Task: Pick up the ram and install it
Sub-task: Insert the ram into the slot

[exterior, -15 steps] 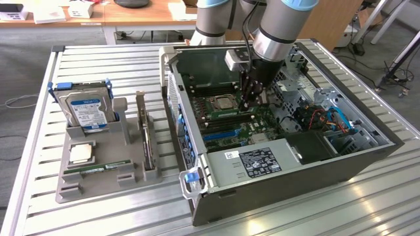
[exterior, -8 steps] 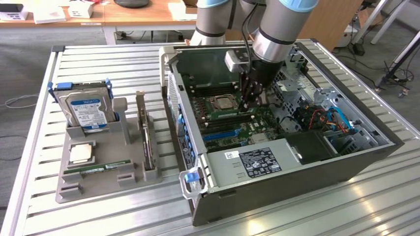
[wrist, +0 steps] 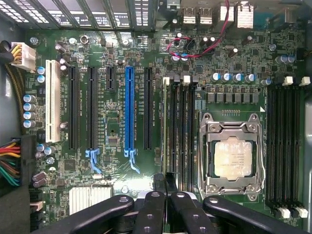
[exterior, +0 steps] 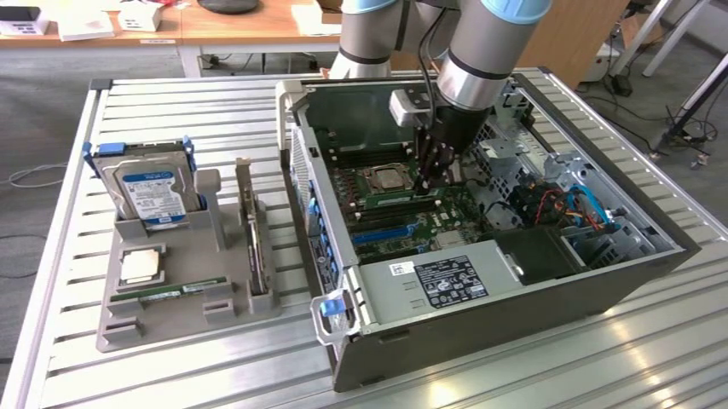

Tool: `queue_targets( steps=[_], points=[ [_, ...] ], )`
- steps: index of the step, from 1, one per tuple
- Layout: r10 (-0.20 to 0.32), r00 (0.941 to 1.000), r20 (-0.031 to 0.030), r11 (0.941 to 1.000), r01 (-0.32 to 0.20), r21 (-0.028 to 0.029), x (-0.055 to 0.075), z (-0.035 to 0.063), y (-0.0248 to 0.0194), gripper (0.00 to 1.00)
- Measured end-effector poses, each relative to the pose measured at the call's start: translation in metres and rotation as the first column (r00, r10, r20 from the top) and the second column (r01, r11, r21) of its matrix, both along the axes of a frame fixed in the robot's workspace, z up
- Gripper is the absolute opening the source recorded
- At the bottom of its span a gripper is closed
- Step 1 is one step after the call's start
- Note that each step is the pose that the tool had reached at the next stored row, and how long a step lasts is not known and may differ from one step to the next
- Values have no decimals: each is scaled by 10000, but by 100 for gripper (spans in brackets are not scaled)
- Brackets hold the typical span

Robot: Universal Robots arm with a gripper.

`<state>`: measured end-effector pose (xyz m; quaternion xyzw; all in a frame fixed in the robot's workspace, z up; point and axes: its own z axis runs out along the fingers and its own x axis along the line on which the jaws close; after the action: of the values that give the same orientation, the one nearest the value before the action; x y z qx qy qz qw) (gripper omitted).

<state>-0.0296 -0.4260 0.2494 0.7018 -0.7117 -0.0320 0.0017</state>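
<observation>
The ram is a thin green stick seen edge-on in the wrist view. It stands in the memory slot nearest the blue expansion slot, beside the processor socket. One of its ends runs in between the black fingertips of my gripper, which is shut on it. In the exterior view the gripper reaches down into the open computer case. The ram lies along the slots just in front of the processor.
Several empty memory slots sit on the socket's other side. To the exterior view's left, a grey holder carries a hard drive, a silver processor chip, another green stick and an upright card. Cables and the power supply crowd the case.
</observation>
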Motion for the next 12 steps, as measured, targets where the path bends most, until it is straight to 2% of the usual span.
queue_targets(
  steps=[12],
  points=[
    [-3,10000,2,10000,3,4,-1,-19,10,12]
  ],
)
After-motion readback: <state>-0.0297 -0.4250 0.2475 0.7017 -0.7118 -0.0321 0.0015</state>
